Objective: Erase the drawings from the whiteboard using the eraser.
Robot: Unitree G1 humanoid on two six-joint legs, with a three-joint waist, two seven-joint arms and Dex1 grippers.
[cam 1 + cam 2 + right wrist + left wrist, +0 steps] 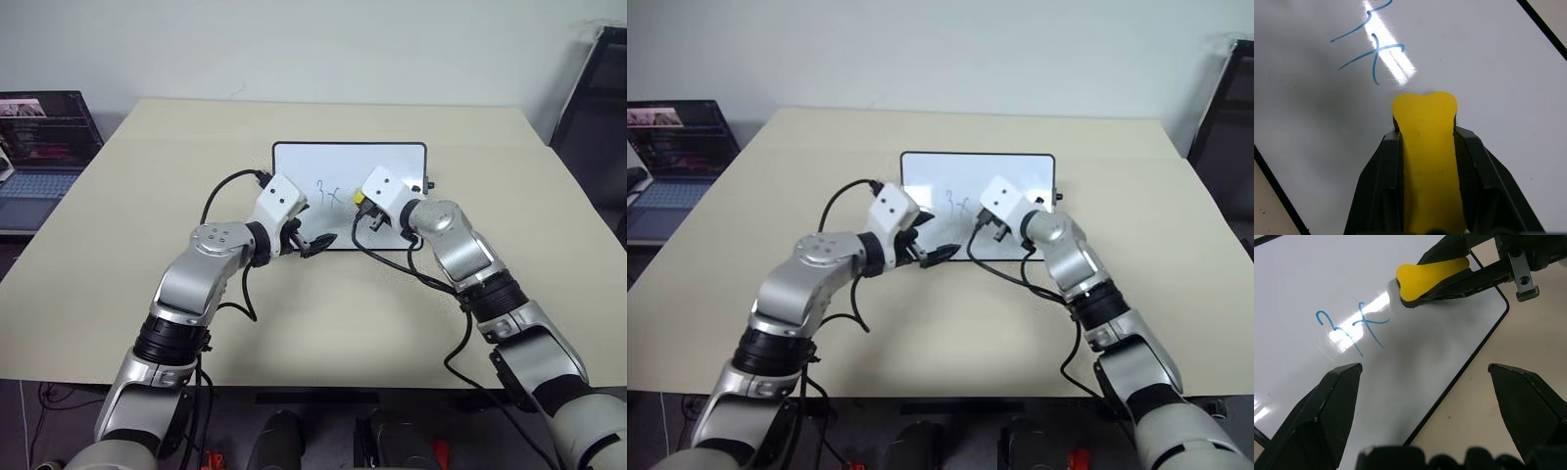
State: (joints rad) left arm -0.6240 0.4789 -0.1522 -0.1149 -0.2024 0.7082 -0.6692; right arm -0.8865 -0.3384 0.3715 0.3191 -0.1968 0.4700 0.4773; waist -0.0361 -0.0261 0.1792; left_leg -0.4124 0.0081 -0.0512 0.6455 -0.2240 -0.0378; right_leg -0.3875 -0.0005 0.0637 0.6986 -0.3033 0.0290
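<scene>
While the left gripper hangs at the near edge of the whiteboard with its jaws spread wide and nothing between them, the right gripper is pinched tight on the eraser. Just beyond, the yellow block's tip meets the white surface right of the drawings, close beside them but not yet over them. A blue "3" and a cross-shaped stroke are on the board; the patch under and right of the eraser looks clean. Judging by that, the wiping is yet to begin, with these marks still whole.
</scene>
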